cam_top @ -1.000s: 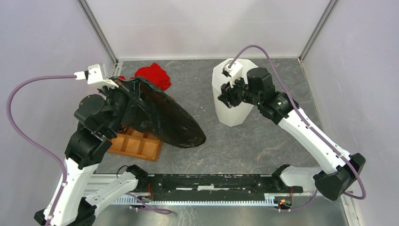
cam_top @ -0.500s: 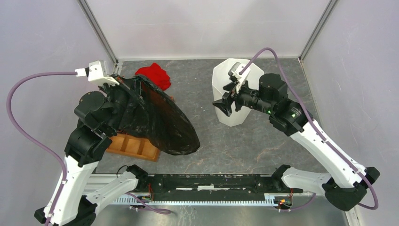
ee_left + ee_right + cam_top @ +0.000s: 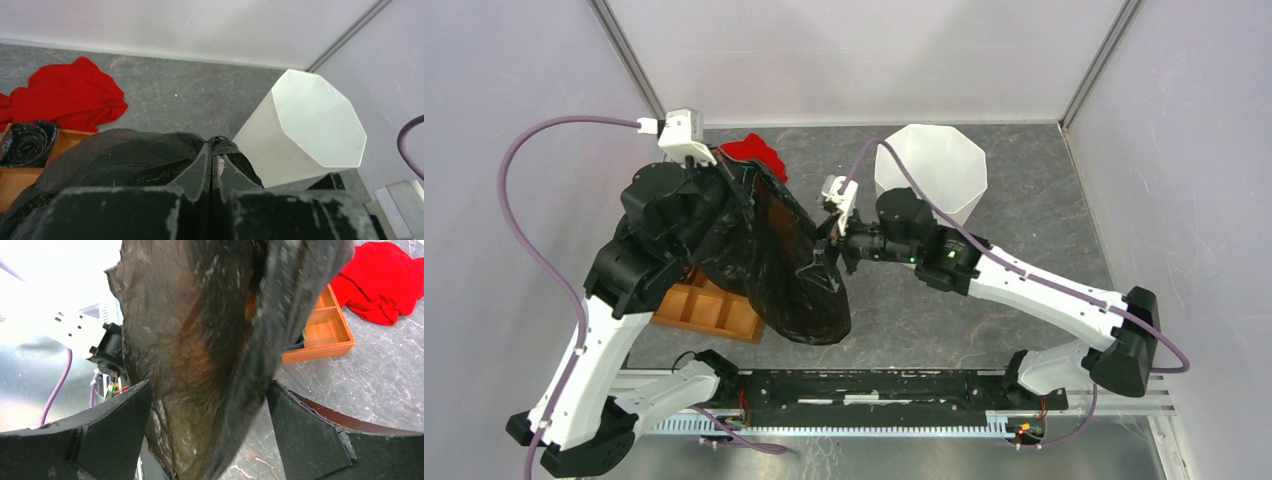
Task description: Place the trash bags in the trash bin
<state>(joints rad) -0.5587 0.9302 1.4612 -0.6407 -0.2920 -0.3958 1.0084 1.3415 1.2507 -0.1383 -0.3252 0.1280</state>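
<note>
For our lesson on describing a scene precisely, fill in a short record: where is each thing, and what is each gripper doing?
Trash bin: back right, nothing seen inside
Trash bag: hanging, outside the bin
Left gripper: shut on the bag's bunched top
Right gripper: open, bag film between its fingers
Red cloth: back left
Orange tray: left, partly hidden by the bag
</note>
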